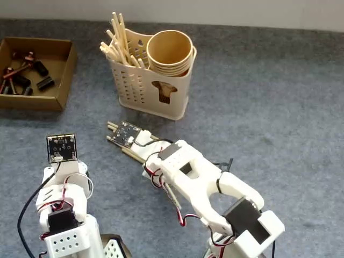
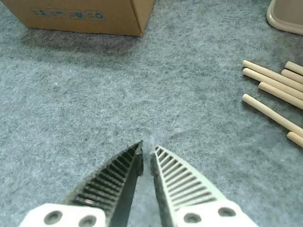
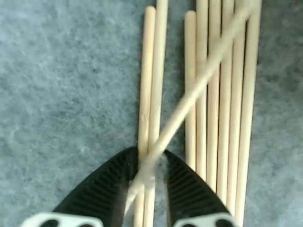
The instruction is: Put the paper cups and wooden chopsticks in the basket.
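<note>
Right claw (image 3: 149,153) tight on one tilted chopstick (image 3: 196,90), left claw (image 2: 147,145) nearly pressed together; cardboard box (image 2: 118,19) print illegible.

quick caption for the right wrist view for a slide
Right hand pinching one wooden chopstick angled across the other chopsticks lying on grey carpet.

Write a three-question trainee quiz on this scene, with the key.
1. True or false: the paper cups sit stacked inside the basket.
2. What is between the right gripper fingers? A) a paper cup B) a wooden chopstick C) nothing
3. Short answer: which gripper holds nothing?
Key: 1 true; 2 B; 3 the left gripper.
</note>
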Robot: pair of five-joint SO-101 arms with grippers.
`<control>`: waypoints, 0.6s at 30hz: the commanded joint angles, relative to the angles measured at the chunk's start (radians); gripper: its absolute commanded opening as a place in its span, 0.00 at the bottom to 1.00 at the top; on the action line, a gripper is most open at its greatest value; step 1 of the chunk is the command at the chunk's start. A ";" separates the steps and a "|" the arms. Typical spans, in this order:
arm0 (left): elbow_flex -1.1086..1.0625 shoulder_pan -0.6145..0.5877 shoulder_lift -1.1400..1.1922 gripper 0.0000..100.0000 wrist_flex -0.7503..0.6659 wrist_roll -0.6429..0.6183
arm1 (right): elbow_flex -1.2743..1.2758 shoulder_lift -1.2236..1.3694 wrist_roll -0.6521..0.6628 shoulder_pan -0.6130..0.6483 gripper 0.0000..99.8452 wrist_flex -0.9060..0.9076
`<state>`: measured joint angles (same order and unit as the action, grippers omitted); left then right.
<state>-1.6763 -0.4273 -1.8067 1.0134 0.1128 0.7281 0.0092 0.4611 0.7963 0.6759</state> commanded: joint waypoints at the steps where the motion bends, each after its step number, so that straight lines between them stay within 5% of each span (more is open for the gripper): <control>1: -0.021 0.018 -0.002 0.04 0.006 0.003 | 0.004 -0.004 -0.006 0.012 0.00 0.001; 18: -0.021 0.018 -0.002 0.04 0.006 0.003 | -0.108 -0.004 -0.014 0.012 0.08 0.231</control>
<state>-1.6763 -0.4273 -1.8067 1.0134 0.1128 0.6421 0.0153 0.4595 0.8040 0.8631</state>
